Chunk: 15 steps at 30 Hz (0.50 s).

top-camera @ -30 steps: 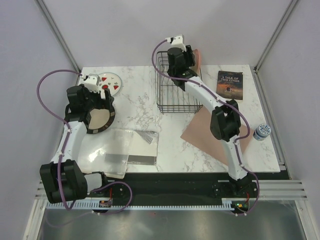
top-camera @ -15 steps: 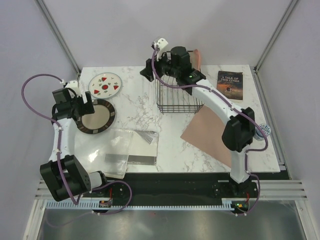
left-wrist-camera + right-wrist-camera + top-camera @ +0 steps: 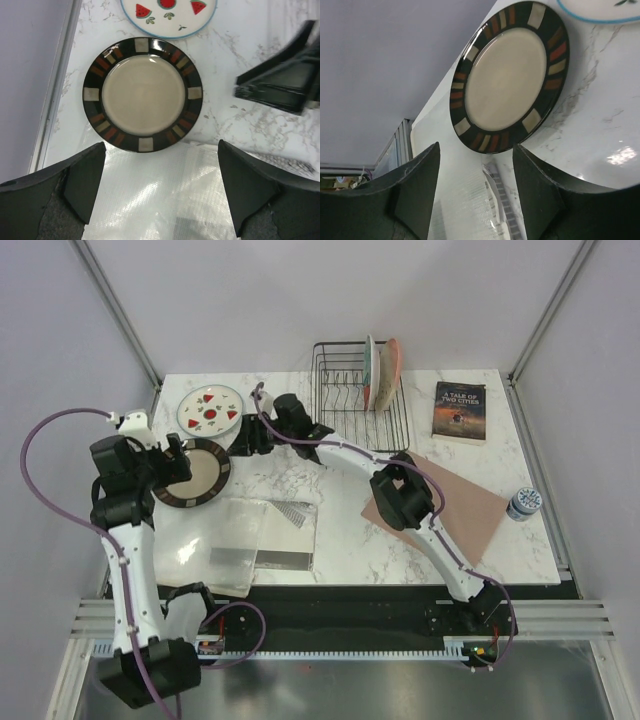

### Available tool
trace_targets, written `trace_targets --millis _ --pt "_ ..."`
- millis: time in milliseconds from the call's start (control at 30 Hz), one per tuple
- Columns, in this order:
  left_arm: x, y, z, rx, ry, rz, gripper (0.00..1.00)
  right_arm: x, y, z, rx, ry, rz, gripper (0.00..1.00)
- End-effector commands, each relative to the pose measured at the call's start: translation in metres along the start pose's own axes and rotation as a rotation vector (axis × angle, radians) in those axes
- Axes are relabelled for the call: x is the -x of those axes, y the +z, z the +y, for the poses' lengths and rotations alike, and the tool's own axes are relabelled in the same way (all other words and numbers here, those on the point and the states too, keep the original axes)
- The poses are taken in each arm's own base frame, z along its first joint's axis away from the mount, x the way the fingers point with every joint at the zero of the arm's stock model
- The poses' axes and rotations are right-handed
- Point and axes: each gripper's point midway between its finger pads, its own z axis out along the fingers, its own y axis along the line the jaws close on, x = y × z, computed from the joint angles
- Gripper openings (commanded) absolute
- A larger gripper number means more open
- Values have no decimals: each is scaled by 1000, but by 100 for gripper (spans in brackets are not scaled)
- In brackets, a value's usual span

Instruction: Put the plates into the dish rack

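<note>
A dark-rimmed, cream-centred plate (image 3: 197,473) (image 3: 144,94) (image 3: 509,79) lies flat on the table's left side. Just behind it lies the white plate with red fruit marks (image 3: 210,408) (image 3: 170,15) (image 3: 602,9). Two more plates (image 3: 371,375) stand on edge in the black wire dish rack (image 3: 345,415) at the back. My left gripper (image 3: 172,468) (image 3: 160,192) is open at the dark plate's left edge, holding nothing. My right gripper (image 3: 247,437) (image 3: 476,197) hovers open just right of that plate, also empty, and shows in the left wrist view (image 3: 282,82).
A clear plastic bag (image 3: 240,540) lies in front of the dark plate. A pinkish-brown mat (image 3: 445,508) covers the right middle. A dark book (image 3: 460,408) sits at the back right, a small blue-lidded jar (image 3: 523,504) at the right edge.
My right arm swung from over the rack leftward and down to the dark plate, uncovering two plates standing in the rack. My left arm drew back left, to the dark plate's left edge.
</note>
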Motion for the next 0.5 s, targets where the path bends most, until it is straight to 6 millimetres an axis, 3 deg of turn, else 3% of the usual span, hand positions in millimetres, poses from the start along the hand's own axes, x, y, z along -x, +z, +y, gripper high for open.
trace_targets --millis 0,300,467 --pt "13 -52 -30 -106 -32 -105 100 10 18 11 -16 48 -73 67" --pt "16 -89 -45 -144 -56 -140 100 -23 45 -33 -201 87 -85 61" --pt "25 -99 -48 -154 -37 -169 100 -40 55 -39 -255 110 -77 59"
